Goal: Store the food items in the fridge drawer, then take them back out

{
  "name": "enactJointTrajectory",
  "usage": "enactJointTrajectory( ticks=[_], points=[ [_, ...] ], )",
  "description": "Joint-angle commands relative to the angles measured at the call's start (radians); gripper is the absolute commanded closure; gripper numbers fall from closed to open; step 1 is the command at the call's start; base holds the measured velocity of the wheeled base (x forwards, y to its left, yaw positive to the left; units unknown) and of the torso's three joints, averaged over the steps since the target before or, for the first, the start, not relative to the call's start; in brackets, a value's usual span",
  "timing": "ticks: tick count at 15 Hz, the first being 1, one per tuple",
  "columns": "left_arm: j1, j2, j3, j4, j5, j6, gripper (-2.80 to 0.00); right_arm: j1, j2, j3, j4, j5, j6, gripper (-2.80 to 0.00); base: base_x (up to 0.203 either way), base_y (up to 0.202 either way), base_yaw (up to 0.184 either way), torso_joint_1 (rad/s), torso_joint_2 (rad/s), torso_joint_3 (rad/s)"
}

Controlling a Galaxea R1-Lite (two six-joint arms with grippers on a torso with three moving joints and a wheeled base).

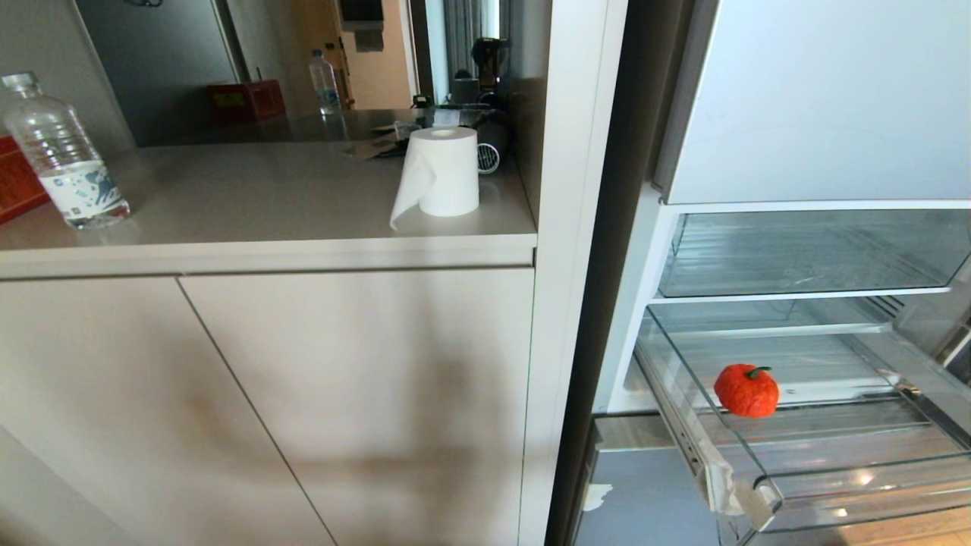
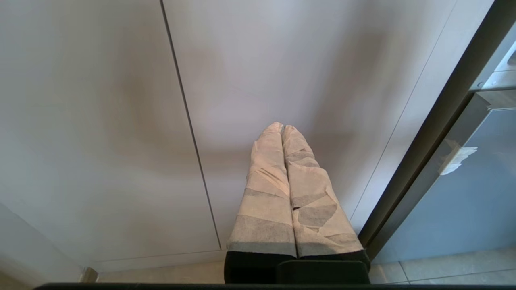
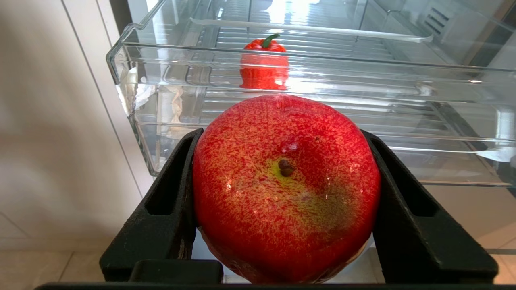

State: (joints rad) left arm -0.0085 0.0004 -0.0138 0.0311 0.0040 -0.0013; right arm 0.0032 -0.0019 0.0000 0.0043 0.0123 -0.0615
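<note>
One apple point(image 3: 286, 189) gripped in right tool point(image 3: 286, 201), left tool point(image 2: 282, 129) closed – empty, bottle label point(image 1: 83, 189) unreadable

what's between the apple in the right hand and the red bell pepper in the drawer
Only the fridge drawer's clear front wall, in the right wrist view, separates the apple from the red bell pepper.

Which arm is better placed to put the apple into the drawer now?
The right. Its gripper already holds the apple between its jaws, facing the open drawer, where the red bell pepper already lies. The left gripper is shut, empty, and faces the cabinet door.
</note>
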Motion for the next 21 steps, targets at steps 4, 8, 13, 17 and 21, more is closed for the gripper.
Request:
enactJointTrajectory(
  ticks=[4, 8, 13, 17, 21],
  points=[
    [0.001, 0.0, 0.0, 0.0, 0.001, 0.0, 0.0, 0.0, 0.002, 0.0, -0.002, -0.01, 0.036, 0.0, 0.0, 0.0, 0.0, 0.0, 0.0, 0.0],
    [0.001, 0.0, 0.0, 0.0, 0.001, 0.0, 0.0, 0.0, 0.002, 0.0, -0.006, -0.015, 0.058, 0.0, 0.0, 0.0, 0.0, 0.0, 0.0, 0.0],
    [0.001, 0.0, 0.0, 0.0, 0.001, 0.0, 0.0, -0.004, 0.095, -0.022, -0.083, -0.017, 0.071, 0.0, 0.0, 0.0, 0.0, 0.0, 0.0, 0.0],
    [0.001, 0.0, 0.0, 0.001, 0.001, 0.0, 0.0, -0.034, 0.523, -0.147, -0.305, -0.047, 0.105, 0.0, 0.0, 0.0, 0.0, 0.0, 0.0, 0.0],
    [0.001, -0.002, 0.0, 0.0, 0.001, 0.0, 0.0, -0.082, 0.88, -0.364, -0.36, -0.082, 0.116, 0.0, 0.0, 0.0, 0.0, 0.0, 0.0, 0.0]
  ],
)
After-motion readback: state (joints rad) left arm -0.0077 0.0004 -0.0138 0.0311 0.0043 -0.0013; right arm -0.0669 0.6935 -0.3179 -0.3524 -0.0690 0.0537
